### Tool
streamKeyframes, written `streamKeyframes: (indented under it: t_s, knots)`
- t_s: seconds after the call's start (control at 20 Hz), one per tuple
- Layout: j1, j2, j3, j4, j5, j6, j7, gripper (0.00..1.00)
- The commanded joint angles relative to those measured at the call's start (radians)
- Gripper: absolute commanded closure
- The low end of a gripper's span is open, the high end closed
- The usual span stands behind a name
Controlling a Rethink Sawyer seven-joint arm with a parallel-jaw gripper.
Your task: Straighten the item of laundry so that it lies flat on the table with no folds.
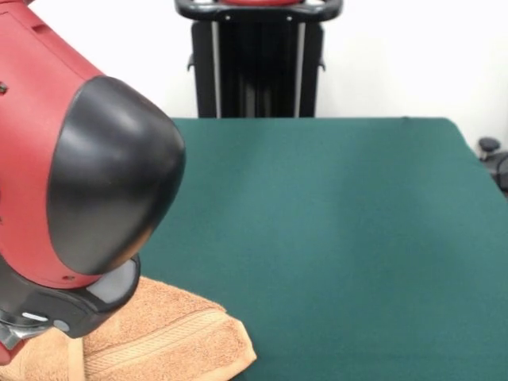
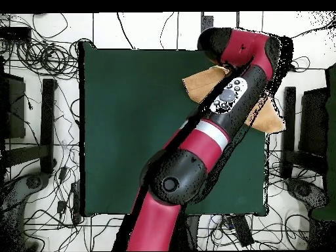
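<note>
The item of laundry (image 1: 171, 333) is an orange-tan towel lying at the near left edge of the green table (image 1: 333, 222). It is bunched, with a fold along its striped band. From above, the towel (image 2: 199, 83) shows on both sides of the red and black arm (image 2: 226, 98), near the table's (image 2: 131, 118) upper right corner, and one corner of it hangs past the table's right edge. The arm (image 1: 87, 175) covers the towel's middle in both views. The gripper itself is hidden under the arm.
The robot's black pedestal (image 1: 258, 63) stands behind the table's far edge. Tangled cables (image 2: 39, 59) and black stands (image 2: 47, 125) lie on the floor around the table. A small black object (image 1: 492, 151) sits off the right edge.
</note>
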Motion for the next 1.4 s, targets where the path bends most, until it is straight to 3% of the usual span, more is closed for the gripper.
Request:
streamKeyframes:
  t_s: [0.05, 0.6, 1.05, 1.4]
  knots:
    - [0.080, 0.049, -0.015, 0.001, 0.044, 0.065, 0.337, 0.00]
    - [0.159, 0.043, 0.073, 0.106, 0.029, 0.026, 0.320, 0.00]
    - [0.150, -0.031, 0.164, 0.176, -0.010, 0.012, 0.155, 0.00]
    - [0.169, -0.075, 0.280, 0.290, -0.058, -0.084, 0.046, 0.00]
